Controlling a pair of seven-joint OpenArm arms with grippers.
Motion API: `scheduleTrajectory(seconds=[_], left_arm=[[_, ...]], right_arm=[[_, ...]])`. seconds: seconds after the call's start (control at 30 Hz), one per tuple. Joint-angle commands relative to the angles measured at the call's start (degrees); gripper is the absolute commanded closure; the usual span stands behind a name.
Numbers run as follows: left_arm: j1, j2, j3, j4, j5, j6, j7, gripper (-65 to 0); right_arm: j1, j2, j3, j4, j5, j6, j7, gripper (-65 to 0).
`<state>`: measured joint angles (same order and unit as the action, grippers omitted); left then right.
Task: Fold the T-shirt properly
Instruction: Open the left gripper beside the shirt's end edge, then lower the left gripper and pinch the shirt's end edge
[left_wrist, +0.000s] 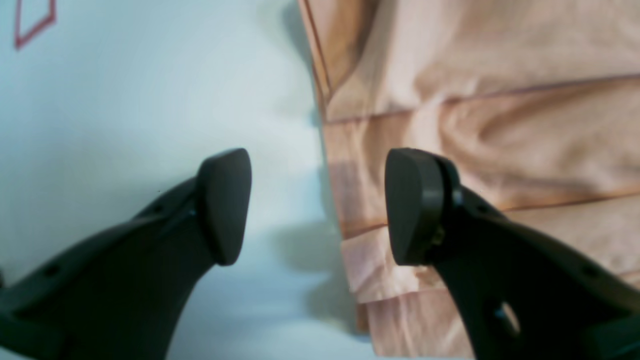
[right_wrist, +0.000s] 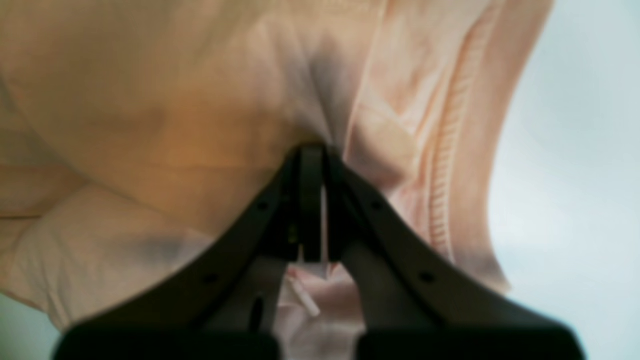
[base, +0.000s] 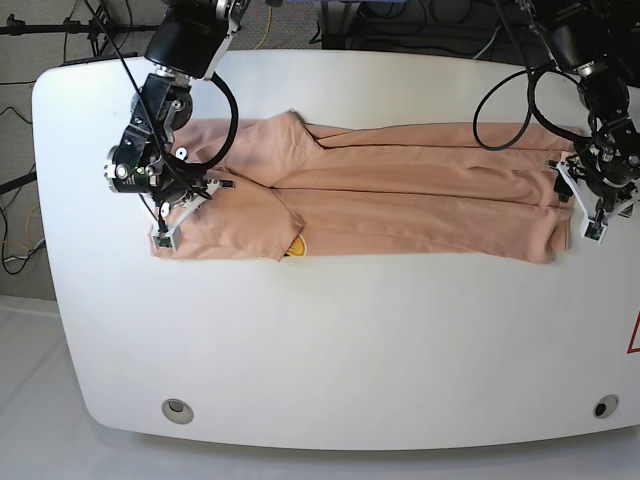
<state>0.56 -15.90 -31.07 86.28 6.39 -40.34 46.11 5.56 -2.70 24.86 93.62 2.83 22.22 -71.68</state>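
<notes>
Right pincer (right_wrist: 311, 165) pinches the soft peach T-shirt (base: 400, 190) (ribbed seam); left pincer (left_wrist: 318, 206) spread.

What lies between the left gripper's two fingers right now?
Left wrist view: bare white tabletop and the edge of the folded peach cloth T-shirt. The left gripper grips nothing.

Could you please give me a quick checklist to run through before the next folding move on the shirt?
1. Right gripper clamped on the soft peach cloth T-shirt: ok.
2. Left gripper open, no cloth between its fingers: ok.
3. Shirt lying as a long narrow strip on the white table: ok.
4. Side folds flat: not ok, wrinkles near the hem.
5. Cloth layers aligned under the right gripper: cannot tell.
</notes>
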Motion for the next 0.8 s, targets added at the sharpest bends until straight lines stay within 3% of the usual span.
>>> scheduleTrajectory(seconds=[0.0, 0.77], left_arm=[[-1.24, -0.95, -0.35, -0.59, 0.07, 0.34, -0.21, -37.4], [-1.48, 2.47, 0.69, 1.81, 2.69, 0.34, 1.07, -37.8]], right_arm=[[1.10, 0.47, 0.04, 0.70, 0.31, -0.31, 1.09, -0.6], [-0.38, 0.01, -0.43, 8.19, 0.43, 0.64, -1.46, -0.6]])
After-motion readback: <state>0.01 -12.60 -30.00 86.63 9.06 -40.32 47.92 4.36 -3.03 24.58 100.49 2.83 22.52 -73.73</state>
